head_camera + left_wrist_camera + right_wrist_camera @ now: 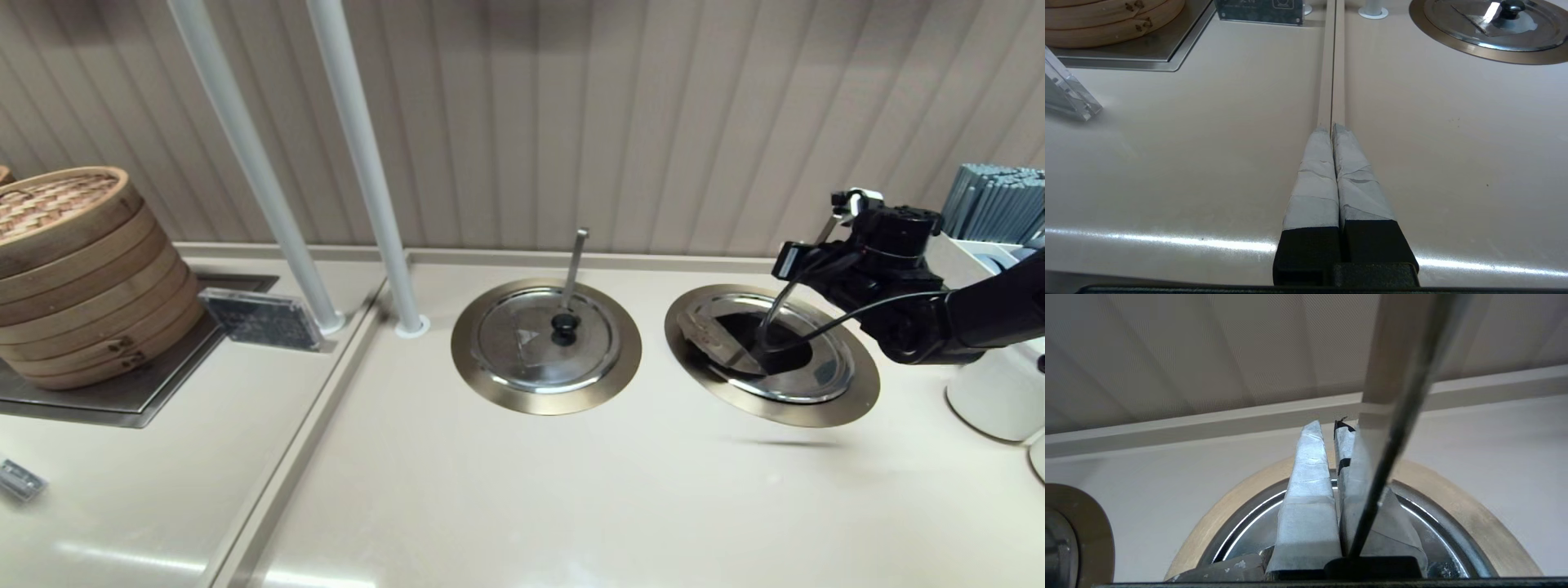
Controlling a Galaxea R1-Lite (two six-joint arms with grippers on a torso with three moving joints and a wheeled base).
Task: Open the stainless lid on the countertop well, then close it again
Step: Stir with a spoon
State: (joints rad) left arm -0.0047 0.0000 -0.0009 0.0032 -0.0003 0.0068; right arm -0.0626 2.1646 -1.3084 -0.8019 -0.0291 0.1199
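- The stainless lid point(804, 367) sits on the countertop well point(849, 404) at the right of the desk point(506, 490), next to the twin lid point(543, 343) with the nearly upright handle
- A dark wedge-shaped opening shows in the task lid, with what looks like a hinged flap folded toward its left side; I cannot tell for certain whether this is a flap or a reflection
- The slanted ladle handle point(782, 298) rises through that opening toward the right arm
- The right end effector point(1327, 457) hangs above the well's far right rim; in the right wrist view its taped fingers point(1306, 490) stand nearly together, holding nothing visible, with the ladle handle just beside them
- The left end effector point(1333, 130) is parked low over the desk seam, well apart from both wells, fingers pressed together and empty
- Judgement: the step in hand is the closing half, or the approach to it
- To do it well, bring the fingers down clear of the ladle handle, move the flap by its edge, and lower it slowly so it settles flush without snagging the handle
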